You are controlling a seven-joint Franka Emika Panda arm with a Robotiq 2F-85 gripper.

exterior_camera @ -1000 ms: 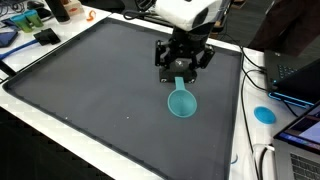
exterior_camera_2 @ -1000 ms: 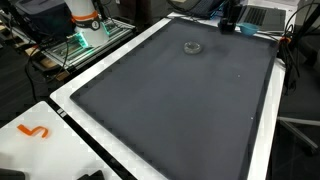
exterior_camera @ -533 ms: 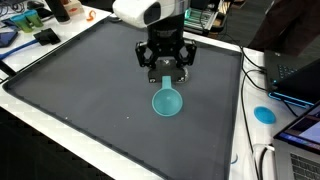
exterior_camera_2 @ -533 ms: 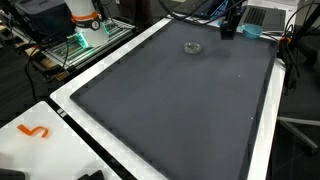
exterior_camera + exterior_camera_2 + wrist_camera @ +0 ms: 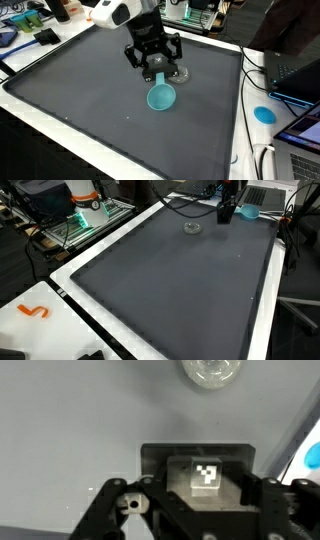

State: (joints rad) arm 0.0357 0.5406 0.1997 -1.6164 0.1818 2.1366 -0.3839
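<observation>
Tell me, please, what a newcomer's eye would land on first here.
The gripper holds a teal scoop in its jaws over the dark mat. Close beside it lies a small clear round piece, and a blue disc sits beyond the mat's edge.

From where I stand, the glossy white, rounded arm (image 5: 113,12) ends in a matte black gripper (image 5: 155,69) with angular, linked fingers. In the wrist view, a small black-and-white square marker (image 5: 205,475) sits on its dark central block, and a silvery pin (image 5: 130,503) shows at eight o'clock.
</observation>
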